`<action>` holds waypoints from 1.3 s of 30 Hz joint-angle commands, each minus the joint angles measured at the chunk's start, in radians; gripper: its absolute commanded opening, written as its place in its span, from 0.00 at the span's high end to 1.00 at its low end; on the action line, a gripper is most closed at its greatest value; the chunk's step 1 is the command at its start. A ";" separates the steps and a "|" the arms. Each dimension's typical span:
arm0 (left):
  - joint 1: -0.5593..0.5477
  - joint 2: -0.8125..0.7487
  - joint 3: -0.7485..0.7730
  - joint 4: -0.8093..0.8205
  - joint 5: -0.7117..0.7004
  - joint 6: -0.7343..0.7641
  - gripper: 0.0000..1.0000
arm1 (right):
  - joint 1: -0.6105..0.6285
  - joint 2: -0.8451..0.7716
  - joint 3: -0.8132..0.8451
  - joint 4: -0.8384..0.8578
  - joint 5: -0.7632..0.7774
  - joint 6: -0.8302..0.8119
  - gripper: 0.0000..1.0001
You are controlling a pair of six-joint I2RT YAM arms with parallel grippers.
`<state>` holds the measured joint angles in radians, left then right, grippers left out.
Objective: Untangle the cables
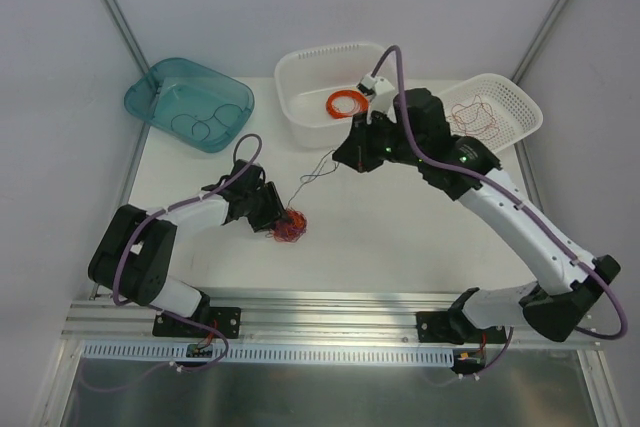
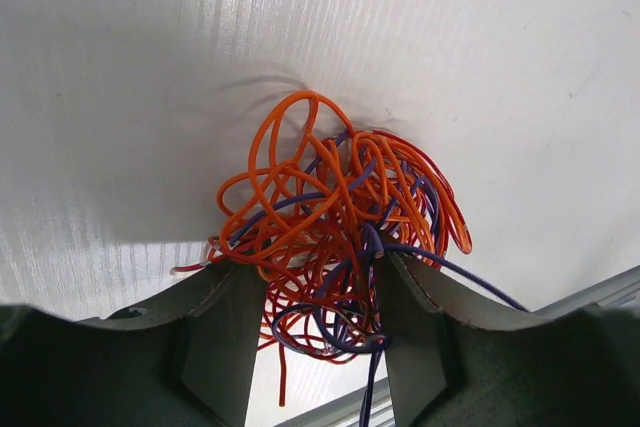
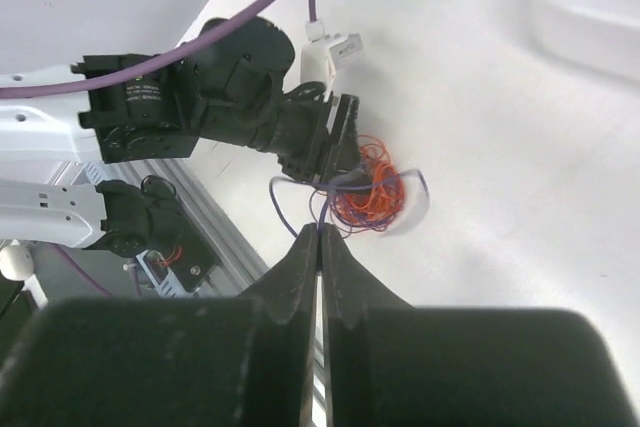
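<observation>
**Orange, red and violet wires bunched in one tool, one strand pinched in the other**

Orange wire makes up most of the cables (image 1: 291, 227), which sit as a small knotted ball on the white surface (image 1: 400, 237). They are on the near side of the white tub (image 1: 290, 77), well apart from it and slightly to its left. The left wrist view shows thin red and violet wires threaded through the orange loops.

The left tool (image 1: 280, 219) lies low on the surface on the same near side of the tub. Its jaws stand partly apart with the ball filling the gap between them. Wires press against both inner faces, so the ball is gripped. A few loops spill out past the fingertips onto the surface.

The right tool (image 3: 320, 232) hangs just in front of the tub's near wall. Its jaws are pressed fully together on a single thin violet strand (image 3: 324, 205). That strand runs back from the tub towards the ball, rising clear of the surface in a slack line.

Inside the tub lies a neatly wound bright orange ring coil (image 1: 346, 103). A teal bin (image 1: 140, 97) stands to the tub's left with a few dark wire loops in it. A white mesh basket (image 1: 520, 97) stands to the tub's right, holding loose red wire.
</observation>
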<state>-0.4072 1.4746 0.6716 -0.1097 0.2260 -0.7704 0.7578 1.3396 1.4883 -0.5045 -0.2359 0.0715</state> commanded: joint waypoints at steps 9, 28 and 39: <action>-0.007 0.058 0.020 -0.091 -0.116 0.026 0.55 | -0.167 -0.243 0.247 -0.141 0.096 -0.141 0.99; 0.060 0.024 0.023 -0.169 -0.194 0.049 0.50 | -0.233 -0.433 0.351 -0.109 0.495 -0.317 0.99; 0.162 0.007 0.164 -0.288 -0.324 0.151 0.31 | -0.233 -0.451 0.423 -0.095 0.572 -0.397 0.99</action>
<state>-0.2943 1.4799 0.8070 -0.2554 0.0830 -0.6861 0.5419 0.9325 1.8362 -0.7815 0.2150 -0.2558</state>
